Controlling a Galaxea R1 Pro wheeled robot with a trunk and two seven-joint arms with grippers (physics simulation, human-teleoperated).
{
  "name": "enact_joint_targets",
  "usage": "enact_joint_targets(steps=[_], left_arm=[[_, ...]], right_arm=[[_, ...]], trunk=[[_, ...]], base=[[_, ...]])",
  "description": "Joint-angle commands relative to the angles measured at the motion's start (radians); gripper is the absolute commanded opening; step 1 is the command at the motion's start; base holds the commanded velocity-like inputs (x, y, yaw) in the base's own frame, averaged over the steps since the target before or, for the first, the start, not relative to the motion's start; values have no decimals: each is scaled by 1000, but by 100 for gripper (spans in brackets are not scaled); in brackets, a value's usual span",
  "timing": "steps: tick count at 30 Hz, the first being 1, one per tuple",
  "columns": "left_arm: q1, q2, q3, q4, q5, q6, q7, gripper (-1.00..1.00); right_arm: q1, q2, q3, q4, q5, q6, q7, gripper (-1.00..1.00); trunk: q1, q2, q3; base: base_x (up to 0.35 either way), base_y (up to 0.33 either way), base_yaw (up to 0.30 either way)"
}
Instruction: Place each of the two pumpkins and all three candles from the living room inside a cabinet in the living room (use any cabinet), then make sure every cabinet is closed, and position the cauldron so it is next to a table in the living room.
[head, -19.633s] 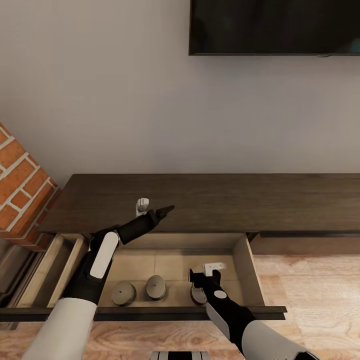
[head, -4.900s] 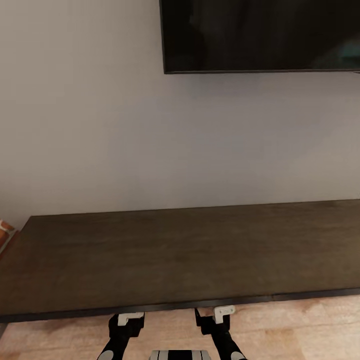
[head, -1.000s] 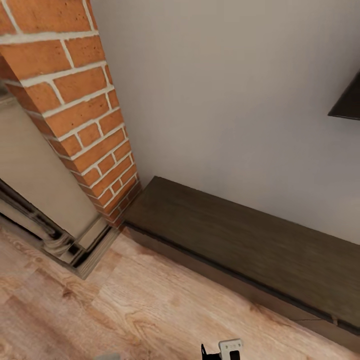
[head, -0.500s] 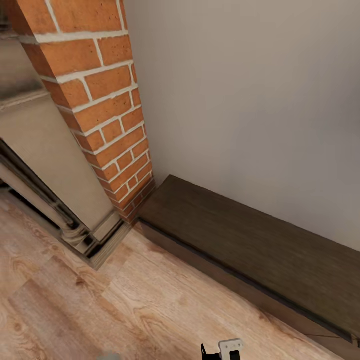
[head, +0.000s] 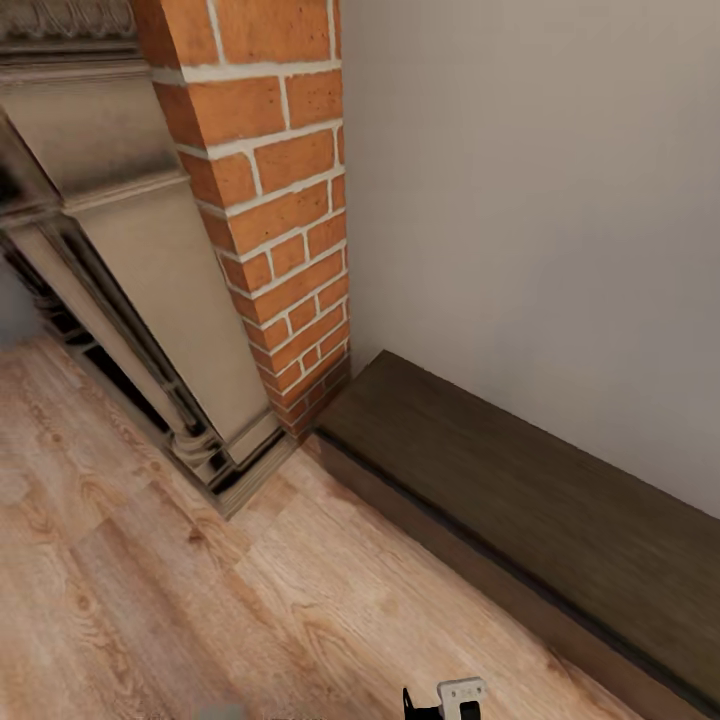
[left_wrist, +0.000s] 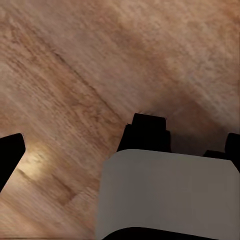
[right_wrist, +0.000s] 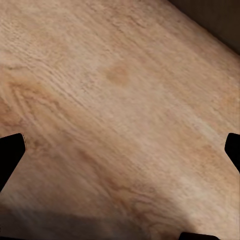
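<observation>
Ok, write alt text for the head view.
A long, low dark-brown wooden cabinet with its front shut runs along a pale grey wall, ending beside a red brick column and a carved stone fireplace surround. Light wood-plank floor lies in front, with the right gripper at the bottom edge.

Your head camera looks steeply down at the cabinet (head: 520, 500); both wrist cameras face the adjoining floor (right_wrist: 120, 100) closely.
</observation>
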Motion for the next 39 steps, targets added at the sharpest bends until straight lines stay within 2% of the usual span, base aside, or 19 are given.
enact_joint_targets(steps=[1,21,25,39], left_arm=[[0,0,0,0,0,0,0,100],[0,-2,1,-2,0,0,0,100],[0,-11,2,-2,0,0,1,100],[0,-15,3,-4,1,0,1,100]], right_arm=[[0,0,0,0,0,0,0,100],[0,-1,0,0,0,-6,-5,100],[0,-1,0,0,0,-6,-5,100],[0,-4,-1,-2,2,-7,-5,100]], trunk=[[0,0,0],[0,0,15],[0,0,20],[0,0,40]], base=[[0,0,286],[0,0,257],[0,0,200],[0,0,94]])
